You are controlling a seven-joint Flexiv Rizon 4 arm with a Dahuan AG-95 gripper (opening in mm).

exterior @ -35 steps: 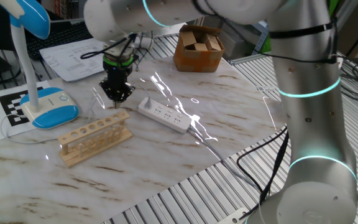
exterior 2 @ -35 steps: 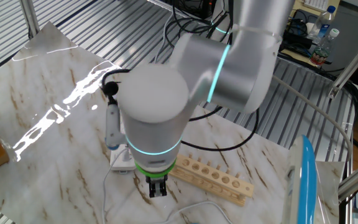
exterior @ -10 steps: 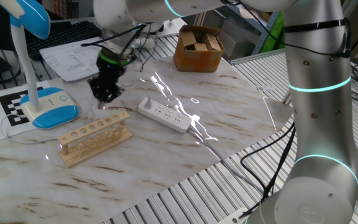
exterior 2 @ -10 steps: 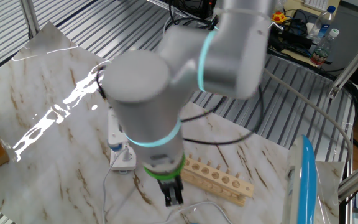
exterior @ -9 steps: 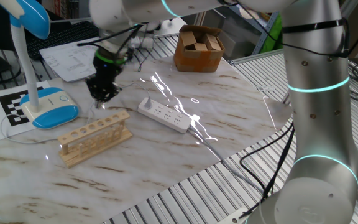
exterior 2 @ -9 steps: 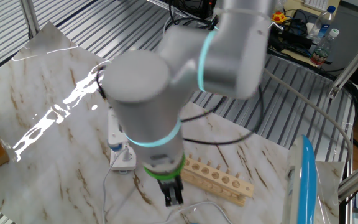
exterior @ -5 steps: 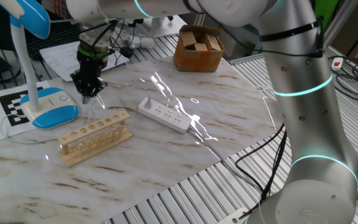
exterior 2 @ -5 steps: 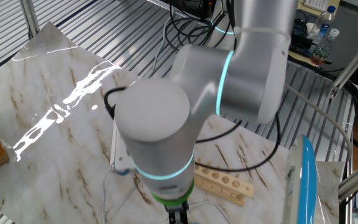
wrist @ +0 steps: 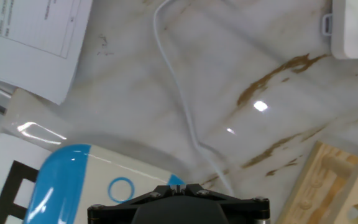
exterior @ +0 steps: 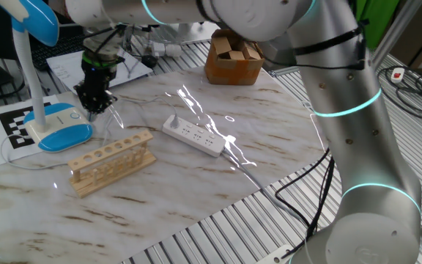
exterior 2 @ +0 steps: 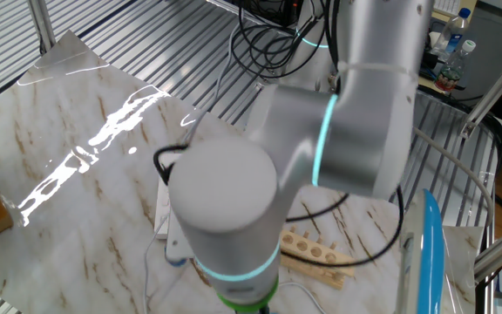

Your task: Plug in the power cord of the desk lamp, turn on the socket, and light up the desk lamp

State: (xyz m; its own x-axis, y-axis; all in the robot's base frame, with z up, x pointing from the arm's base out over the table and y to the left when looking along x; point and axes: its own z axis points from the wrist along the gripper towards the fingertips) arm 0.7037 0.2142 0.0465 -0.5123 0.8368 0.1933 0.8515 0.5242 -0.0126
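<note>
The desk lamp stands at the left, with its blue-rimmed base point(exterior: 59, 126), white neck and blue head point(exterior: 39, 19). My gripper point(exterior: 92, 107) is shut and holds nothing; it hangs just above the base's right edge. In the hand view the shut gripper point(wrist: 177, 186) is over the base point(wrist: 61, 180), next to a blue ring mark point(wrist: 121, 186). The thin white power cord point(wrist: 178, 93) runs loose across the marble from the base. The socket point(exterior: 193, 136) lies right of the gripper, and its corner point(wrist: 355, 34) shows in the hand view. I cannot see the cord's plug.
A wooden rack point(exterior: 112, 160) with a row of holes lies in front of the lamp. A cardboard box point(exterior: 233, 59) sits at the back, with printed sheets point(exterior: 86, 67) behind the gripper. A black-and-white marker sheet point(exterior: 15, 129) lies under the lamp base. My arm point(exterior 2: 234, 201) blocks most of the other fixed view.
The shut gripper has swung left, from above the gap between rack and socket to over the lamp base's right edge. Lamp, cord and socket have not moved.
</note>
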